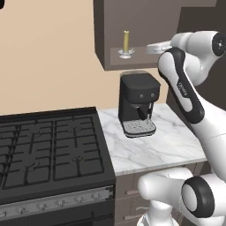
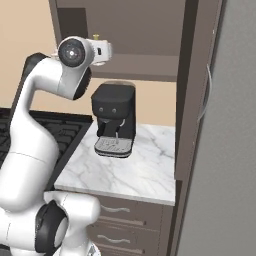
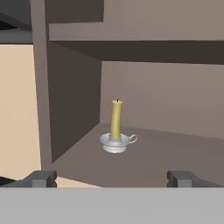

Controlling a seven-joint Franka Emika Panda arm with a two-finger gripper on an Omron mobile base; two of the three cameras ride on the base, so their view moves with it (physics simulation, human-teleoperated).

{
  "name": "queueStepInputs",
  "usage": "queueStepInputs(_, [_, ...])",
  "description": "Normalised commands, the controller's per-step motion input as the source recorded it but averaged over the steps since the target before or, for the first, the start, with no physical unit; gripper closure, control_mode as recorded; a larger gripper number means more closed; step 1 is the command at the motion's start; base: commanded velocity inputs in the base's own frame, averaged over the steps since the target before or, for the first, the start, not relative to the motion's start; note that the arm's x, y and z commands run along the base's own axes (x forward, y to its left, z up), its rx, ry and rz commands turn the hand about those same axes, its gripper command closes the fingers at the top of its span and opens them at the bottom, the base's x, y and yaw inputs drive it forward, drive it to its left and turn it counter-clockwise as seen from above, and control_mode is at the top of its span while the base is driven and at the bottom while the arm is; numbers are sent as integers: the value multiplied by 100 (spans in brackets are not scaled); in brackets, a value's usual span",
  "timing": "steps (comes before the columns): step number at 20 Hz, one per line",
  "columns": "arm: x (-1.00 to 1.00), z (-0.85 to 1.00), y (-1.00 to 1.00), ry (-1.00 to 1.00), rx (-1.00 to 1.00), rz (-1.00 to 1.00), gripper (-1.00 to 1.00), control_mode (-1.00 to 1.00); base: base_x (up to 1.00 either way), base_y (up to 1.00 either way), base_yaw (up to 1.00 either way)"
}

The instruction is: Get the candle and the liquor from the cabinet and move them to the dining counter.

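The candle [image 1: 126,42] [image 3: 116,120], a slim pale-yellow stick in a small silvery dish holder, stands upright on the lower shelf of the open dark brown cabinet [image 1: 132,62] [image 3: 175,153]. My gripper [image 3: 112,178] [image 1: 150,47] is level with that shelf, just outside its front edge, pointing at the candle. Its jaws are open wide with nothing between them, and the candle stands centred ahead of them, some way off. The liquor and the dining counter are out of view.
A black coffee machine [image 1: 137,103] [image 2: 115,117] stands on the small marble counter [image 1: 163,145] directly under the cabinet. A black gas stove [image 1: 48,150] lies to the left. The cabinet's open door [image 2: 192,100] juts out on the right. Brown drawers [image 2: 130,215] sit below the counter.
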Motion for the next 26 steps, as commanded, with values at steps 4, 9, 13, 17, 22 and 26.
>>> queueStepInputs(4, [14, 0, 0, 0, 0, 0, -100, -100, 0, 0, 0])
queueStepInputs(9, [12, 0, -1, -1, 0, 0, -100, -100, 0, 0, 0])
queueStepInputs(13, [12, 0, 0, 0, 0, 0, -100, -100, 0, 0, 0])
queueStepInputs(17, [12, 0, -1, 0, 0, 1, -100, -100, 0, 0, 0])
queueStepInputs(22, [18, -1, -2, 0, 0, 1, -100, -100, 0, 0, 0])
queueStepInputs(26, [26, 0, 0, 0, 0, 0, -100, -100, 0, 0, 0])
